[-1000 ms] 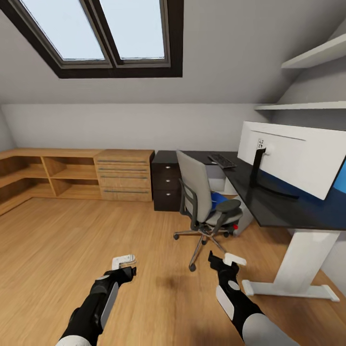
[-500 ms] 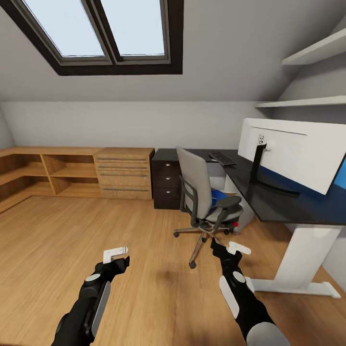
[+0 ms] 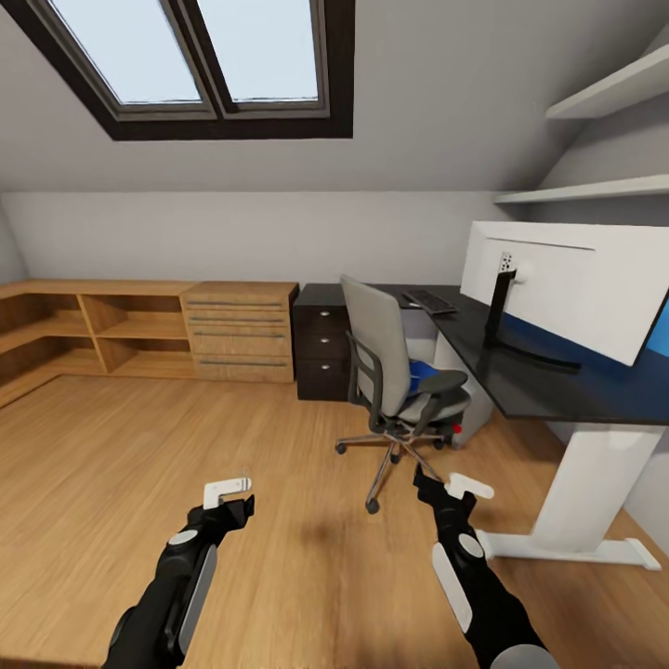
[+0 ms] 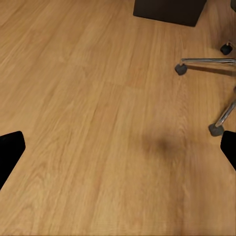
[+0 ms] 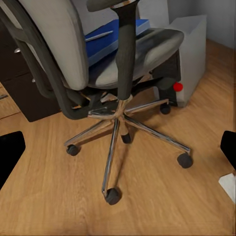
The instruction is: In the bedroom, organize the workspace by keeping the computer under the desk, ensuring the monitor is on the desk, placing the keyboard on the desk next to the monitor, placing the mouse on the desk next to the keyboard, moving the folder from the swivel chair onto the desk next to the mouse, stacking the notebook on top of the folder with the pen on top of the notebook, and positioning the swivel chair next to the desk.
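The grey swivel chair [image 3: 395, 367] stands on the wood floor in front of the black desk [image 3: 548, 386], its back towards me. On its seat lies the blue folder [image 3: 424, 373] [image 5: 105, 44], and the pale pen [image 5: 101, 35] rests on top of it. I cannot make out the notebook or the mouse. The monitor [image 3: 567, 283] stands on the desk, showing its white back, and the keyboard [image 3: 429, 302] lies further along. The grey computer [image 5: 194, 54] with its red spot sits under the desk. My left gripper [image 3: 232, 499] [image 4: 118, 147] and right gripper [image 3: 446, 485] [image 5: 118, 152] hang open and empty above the floor, the right one just short of the chair's wheeled base [image 5: 118, 123].
A black three-drawer unit [image 3: 322, 353] closes the desk's left end. Light-wood shelves and a drawer chest [image 3: 240, 333] line the back wall. The desk's white leg and foot [image 3: 581, 520] stand at my right. Wall shelves [image 3: 595, 190] hang above the monitor.
The whole view has shifted slightly, so chair and desk sit a little higher in the picture. Both arms have edged forward. The grippers remain open.
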Robot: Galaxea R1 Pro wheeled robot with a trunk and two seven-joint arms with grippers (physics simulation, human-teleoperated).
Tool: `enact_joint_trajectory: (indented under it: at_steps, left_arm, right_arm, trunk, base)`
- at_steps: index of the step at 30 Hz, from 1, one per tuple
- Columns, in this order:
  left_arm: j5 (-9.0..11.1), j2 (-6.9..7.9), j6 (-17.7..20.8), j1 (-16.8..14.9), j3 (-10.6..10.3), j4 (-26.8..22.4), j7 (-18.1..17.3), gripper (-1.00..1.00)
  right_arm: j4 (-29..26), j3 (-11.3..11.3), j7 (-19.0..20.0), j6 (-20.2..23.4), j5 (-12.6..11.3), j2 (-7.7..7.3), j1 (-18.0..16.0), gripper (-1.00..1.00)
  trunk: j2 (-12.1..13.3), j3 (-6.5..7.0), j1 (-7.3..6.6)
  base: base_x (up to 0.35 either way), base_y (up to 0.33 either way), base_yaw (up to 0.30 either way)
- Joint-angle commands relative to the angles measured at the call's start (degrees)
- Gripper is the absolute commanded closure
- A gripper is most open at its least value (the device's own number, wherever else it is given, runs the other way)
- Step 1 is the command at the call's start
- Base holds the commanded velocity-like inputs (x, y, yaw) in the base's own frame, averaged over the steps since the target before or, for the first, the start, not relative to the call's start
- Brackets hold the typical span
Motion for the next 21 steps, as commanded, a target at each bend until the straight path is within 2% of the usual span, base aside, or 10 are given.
enact_joint_trajectory:
  at_steps: [1,2,3,7,11,21]
  left_arm:
    - [-0.2,-0.04,0.3,0.2,-0.3,-0.3,0.0,-1.0]
    - [-0.2,-0.04,0.3,0.2,-0.4,-0.5,0.0,-1.0]
    - [-0.2,-0.03,0.4,0.4,-0.7,-1.0,0.0,-1.0]
    - [-0.2,-0.03,0.4,0.6,-0.9,-1.4,0.0,-1.0]
    - [-0.1,-0.04,0.5,1.2,-1.3,-1.6,-0.2,-1.0]
    - [-0.2,0.21,0.3,4.7,-5.2,-1.6,-0.3,-1.0]
  right_arm:
    - [0.0,0.0,0.0,0.0,-0.4,-0.46,0.0,-1.0]
    - [0.0,-0.1,0.0,0.1,-0.3,-0.74,0.0,-1.0]
    - [0.0,-0.1,-0.1,0.7,0.2,-1.63,0.0,-1.0]
    - [0.3,-0.1,-0.6,2.3,1.0,-2.99,-0.1,-1.0]
    - [2.2,-0.1,-2.8,4.6,1.5,-4.91,-0.4,-1.0]
    - [10.1,-0.2,-5.4,6.0,1.7,-8.67,-3.7,-1.0]
  trunk:
    - [-0.4,-0.24,0.22]
    - [-0.8,-0.42,0.44]
    - [-1.2,-0.6,0.66]
    - [-1.2,-0.6,0.66]
    - [-1.2,-0.6,0.66]
    - [-1.2,-0.6,0.66]
  base:
    - [0.0,0.0,0.0]
    - [0.0,0.0,0.0]
    - [0.0,0.0,0.0]
    - [0.0,0.0,0.0]
    - [0.0,0.0,0.0]
    - [0.027,-0.006,0.0]
